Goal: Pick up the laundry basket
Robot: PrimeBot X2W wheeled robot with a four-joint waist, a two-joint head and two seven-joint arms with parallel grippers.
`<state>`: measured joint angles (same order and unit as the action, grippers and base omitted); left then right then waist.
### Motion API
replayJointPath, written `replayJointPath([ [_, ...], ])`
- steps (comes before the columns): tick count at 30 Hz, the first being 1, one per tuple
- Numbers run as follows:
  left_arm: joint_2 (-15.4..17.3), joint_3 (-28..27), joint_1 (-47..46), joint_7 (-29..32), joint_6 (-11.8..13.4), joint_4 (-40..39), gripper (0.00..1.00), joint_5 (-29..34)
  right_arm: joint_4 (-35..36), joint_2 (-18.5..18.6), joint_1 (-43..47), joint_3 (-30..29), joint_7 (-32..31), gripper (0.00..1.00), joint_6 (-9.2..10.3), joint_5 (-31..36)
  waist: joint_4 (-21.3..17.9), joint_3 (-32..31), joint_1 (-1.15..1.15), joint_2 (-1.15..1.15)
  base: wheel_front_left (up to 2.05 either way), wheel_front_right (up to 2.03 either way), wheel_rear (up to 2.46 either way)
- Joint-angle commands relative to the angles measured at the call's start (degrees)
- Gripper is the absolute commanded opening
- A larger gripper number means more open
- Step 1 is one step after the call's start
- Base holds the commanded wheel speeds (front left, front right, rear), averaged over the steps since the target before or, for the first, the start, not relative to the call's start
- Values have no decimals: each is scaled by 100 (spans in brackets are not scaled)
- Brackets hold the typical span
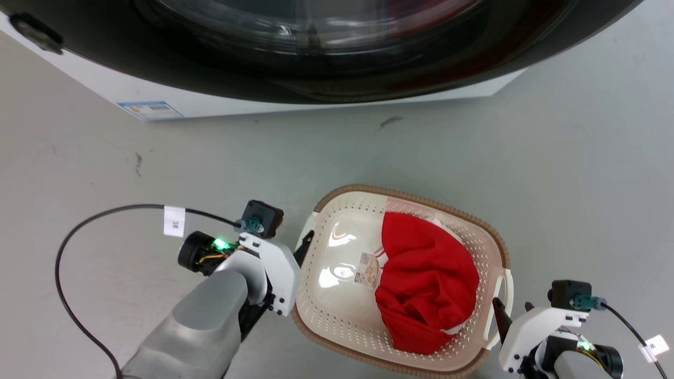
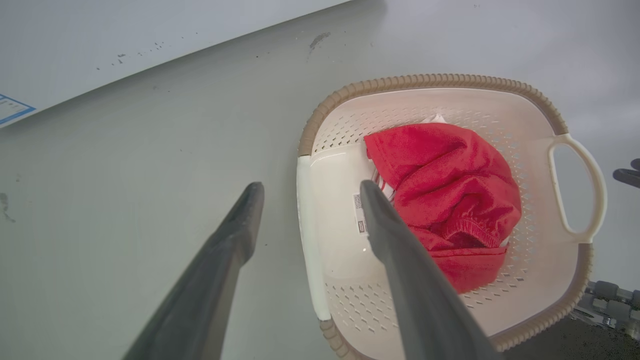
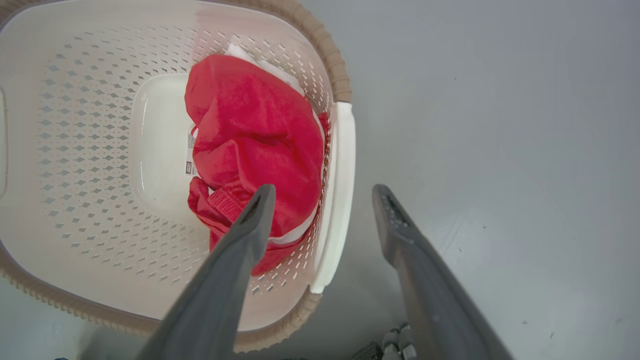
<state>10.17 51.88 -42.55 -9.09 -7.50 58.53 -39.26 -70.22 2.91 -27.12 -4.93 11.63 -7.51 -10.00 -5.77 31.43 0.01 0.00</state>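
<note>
Item: laundry basket (image 1: 400, 196), cream perforated plastic with a brown woven-look rim. Head view: it stands on the grey floor (image 1: 131, 158) in front of the washer (image 1: 316, 58), low and centre, holding one crumpled red garment (image 1: 426, 279) bunched toward the robot's right side. Judged light, with a stiff shell that may flex slightly. The smooth handles are likely slippery, and the load is a little off-centre. The best hold is both side handles at once, lifted level. The left gripper (image 1: 305, 243) sits at the left handle (image 1: 304, 236), forearm slanting in from below. The right gripper (image 1: 513, 310) sits just beside the right handle (image 1: 497, 310). Left wrist view: the left gripper (image 2: 311, 191) points steeply down, jaws spread, one finger over the floor and the other over the basket interior, with the white handle bar between them and not yet pinched. Right wrist view: the right gripper (image 3: 324, 192) mirrors this, jaws spread, one finger over the red garment and the other over the floor, straddling the handle bar with no visible contact.
</note>
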Motion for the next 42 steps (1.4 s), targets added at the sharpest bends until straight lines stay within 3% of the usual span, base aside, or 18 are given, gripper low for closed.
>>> replayJointPath([
  [1,38,92,-111,47,2,40,100,-83,-82,-5,-146,34,41,100,4,-52,-57,136,-1,0,0,0,0],
  [16,199,972,-746,373,1,323,100,-731,-359,-6,-529,701,-121,100,4,-915,-169,787,-1,0,0,0,0],
  [28,284,1455,-1188,617,1,619,100,-1167,-333,-6,-780,2055,-376,100,4,-2263,-355,1286,-1,0,0,0,0],
  [40,274,1719,-1297,836,3,802,100,-1488,-306,-6,-983,3048,-438,100,4,-3348,-388,1523,-1,0,0,0,0],
  [41,270,1733,-1305,836,3,792,63,-1516,-309,-6,-986,3109,-435,45,4,-3451,-389,1535,-1,0,0,0,0],
  [42,270,1751,-1310,845,3,771,0,-1548,-317,-7,-1009,3201,-436,0,4,-3505,-392,1546,-1,0,0,0,0],
])
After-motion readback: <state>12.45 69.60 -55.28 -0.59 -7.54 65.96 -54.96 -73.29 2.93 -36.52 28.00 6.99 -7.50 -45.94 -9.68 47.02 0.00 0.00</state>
